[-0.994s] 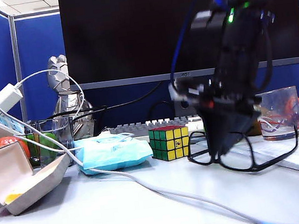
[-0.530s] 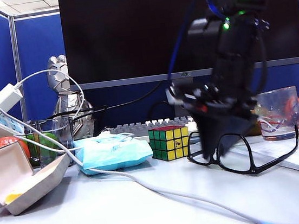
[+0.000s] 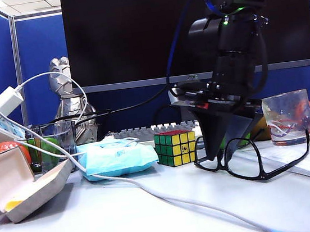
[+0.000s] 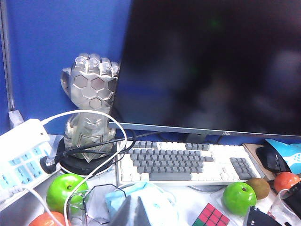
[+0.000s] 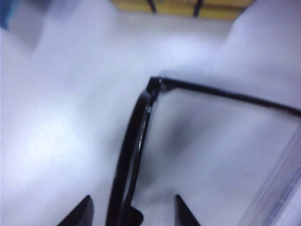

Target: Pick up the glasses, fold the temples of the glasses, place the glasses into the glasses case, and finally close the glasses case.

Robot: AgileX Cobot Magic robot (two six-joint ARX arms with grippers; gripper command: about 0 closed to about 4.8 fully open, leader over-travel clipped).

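Lying open, glasses case [image 3: 22, 186] with yellow cloth [image 3: 14, 205], right gripper [image 3: 227, 148] partly open astride glasses [image 3: 251, 159], left gripper [image 4: 134, 213] closed

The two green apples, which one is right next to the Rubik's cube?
The green apple in front of the keyboard's grey number pad. The Rubik's cube sits just beside it. The other apple lies by the metal gauntlet.

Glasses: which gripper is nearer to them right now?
Right. The right gripper hangs open over the glasses, its fingertips astride the frame. The left gripper is shut, high above the table.
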